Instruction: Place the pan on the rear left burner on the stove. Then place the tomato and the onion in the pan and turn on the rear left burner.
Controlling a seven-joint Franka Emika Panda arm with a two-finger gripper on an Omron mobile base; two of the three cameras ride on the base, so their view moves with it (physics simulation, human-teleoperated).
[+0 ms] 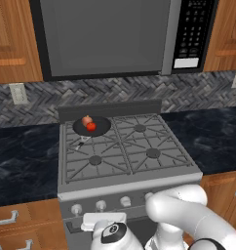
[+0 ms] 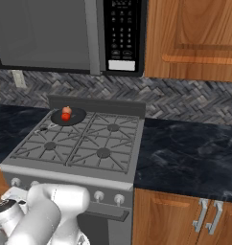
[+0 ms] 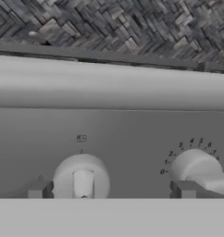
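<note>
The black pan (image 1: pixel 103 128) (image 2: pixel 77 115) sits on the stove's (image 1: pixel 134 146) (image 2: pixel 89 143) rear left grate and covers the rear left burner. Its handle points toward the front left. Inside it lie the red tomato (image 1: pixel 91 126) (image 2: pixel 65 116) and, just behind it, the pale onion (image 1: pixel 86 119) (image 2: pixel 66 110). My gripper (image 3: pixel 111 190) is open, low in front of the stove's control panel. In the hand view a round silver knob (image 3: pixel 81 178) stands between the fingertips, nearer the left fingertip (image 3: pixel 39 190). A second knob (image 3: pixel 199 169) lies just beyond the right one.
A row of silver knobs (image 1: pixel 101 205) (image 2: pixel 98 195) runs along the stove's front. Black stone counters (image 1: pixel 22 156) (image 2: pixel 185 153) flank the stove. A microwave (image 1: pixel 105 34) hangs above it. Wooden drawers and doors (image 2: pixel 185 220) sit below the counters.
</note>
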